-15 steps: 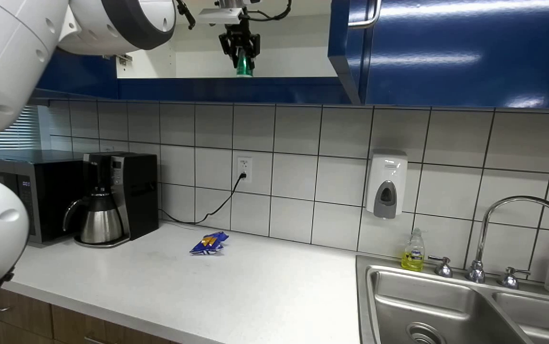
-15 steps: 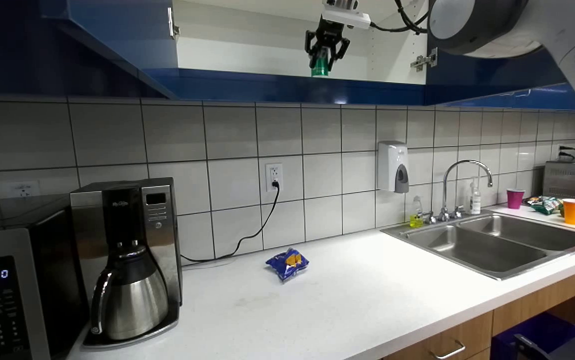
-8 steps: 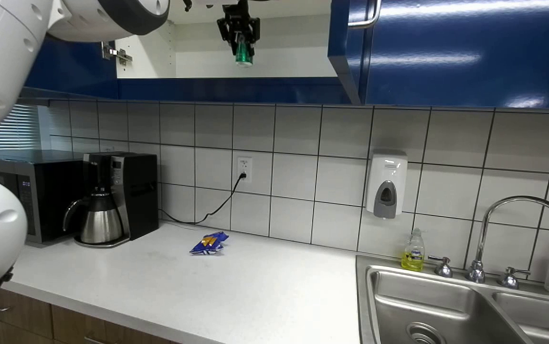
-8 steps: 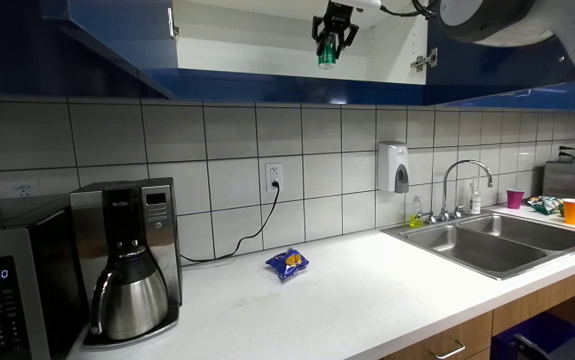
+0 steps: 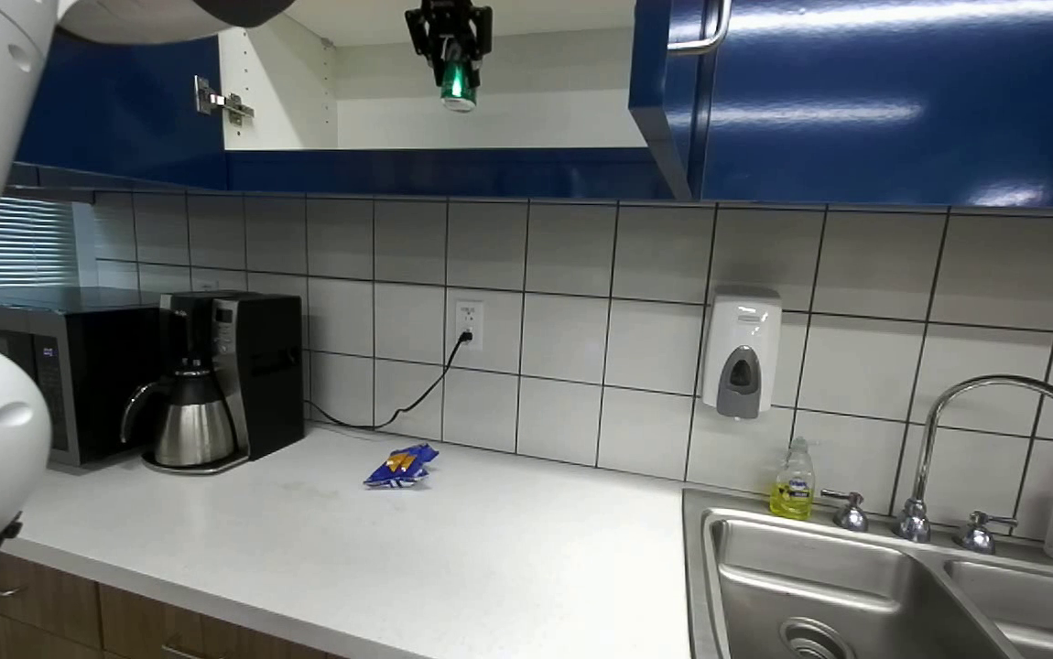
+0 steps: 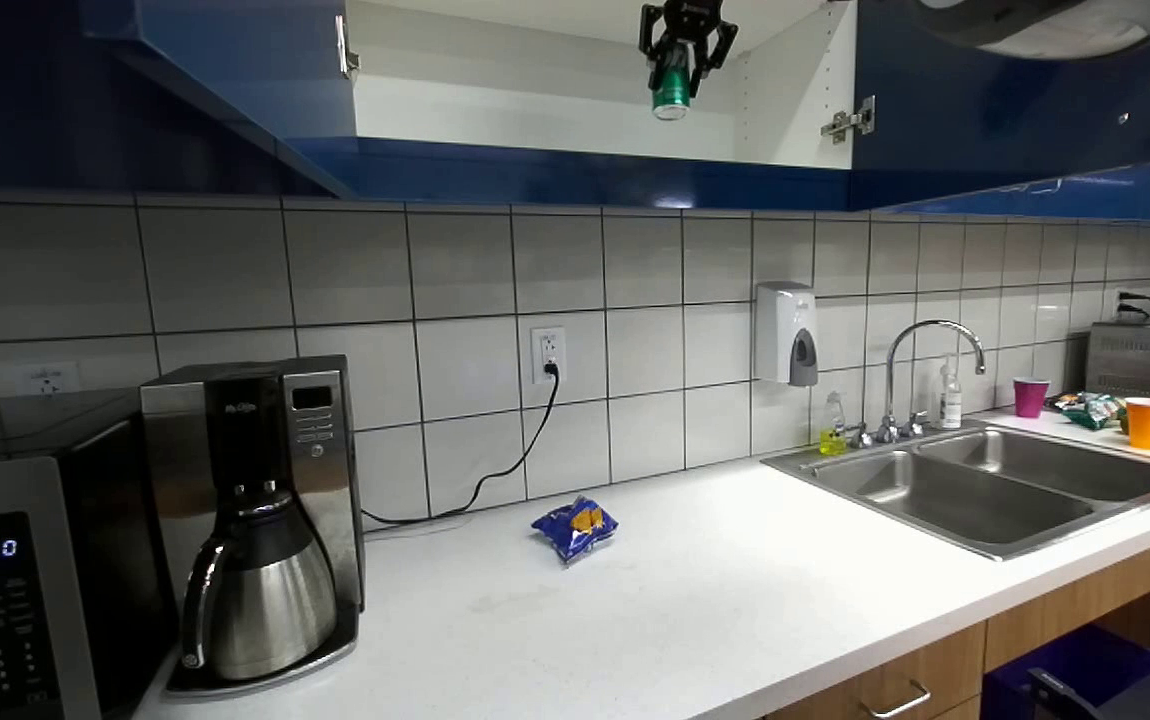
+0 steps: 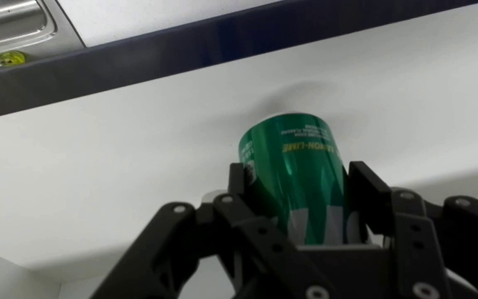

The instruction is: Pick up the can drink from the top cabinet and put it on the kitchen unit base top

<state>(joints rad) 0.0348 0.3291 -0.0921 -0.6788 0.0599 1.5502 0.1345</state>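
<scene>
In an exterior view: gripper [image 5: 458, 73] points down, clamped on the can drink [image 5: 459, 93]; the can's pale lower end sticks out beneath it. Directly behind the gripper, white interior of the top cabinet [image 5: 572, 110]; can held above and apart from the cabinet's blue lower edge. Well below the gripper: kitchen unit base top [image 5: 526, 558], with a blue-and-yellow packet [image 5: 401, 466] lying on it. Coffee maker [image 5: 272, 375] low to picture-left of the gripper; steel sink [image 5: 700, 567] low to picture-right.

In an exterior view: grip on the can also visible; can slightly tilted, directly under the gripper. Soap dispenser [image 6: 786, 333] on the tiled wall [image 6: 645, 350], below the gripper and picture-right. Orange cup [image 6: 1149, 423] lower, farther right.

Wrist view: fingers [image 7: 368, 189] bear on the can from both sides. Print on the can, inverted here, includes LEMON-LIME. Cabinet's white floor lies under the gripper; past it the dark blue edge, then a sink corner, upper left of the gripper.
</scene>
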